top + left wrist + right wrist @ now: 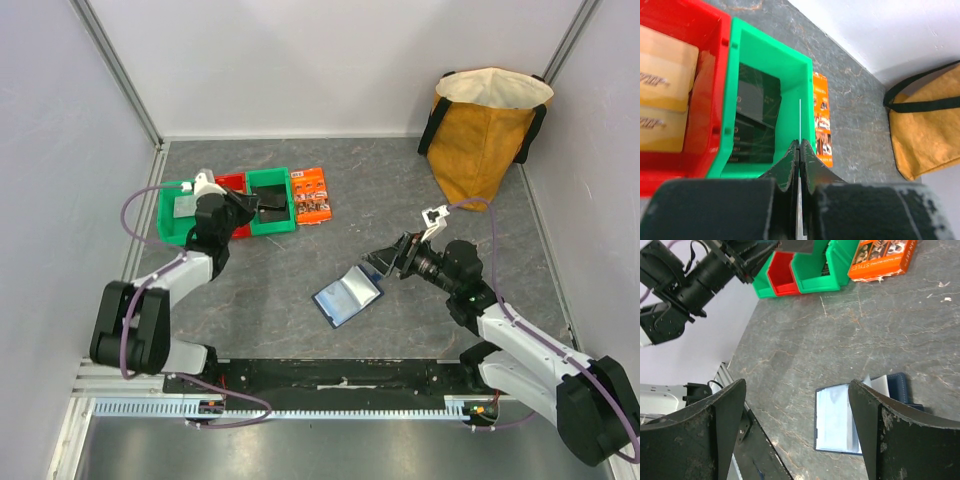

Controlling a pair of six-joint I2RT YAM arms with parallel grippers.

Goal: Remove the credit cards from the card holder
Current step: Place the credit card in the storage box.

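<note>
On the table point(420, 210) the work looked well along: the green bin point(772, 57) already held dark cards point(757, 105). The card holder point(347, 296) lay open mid-table; whether its sleeves kept more, I could not tell. The right gripper point(796, 387) hovered beside it, jaws wide apart. The left gripper point(799, 145) pinched 1 credit card point(800, 120) edge-on over the bin, close to one wall. Bare tabletop ringed the holder.

Navy card holder point(347, 296) lies open; credit cards point(757, 115) in green bin point(772, 52).

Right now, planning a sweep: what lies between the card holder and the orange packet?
Only bare table from card holder to orange packet, per the top view.
</note>
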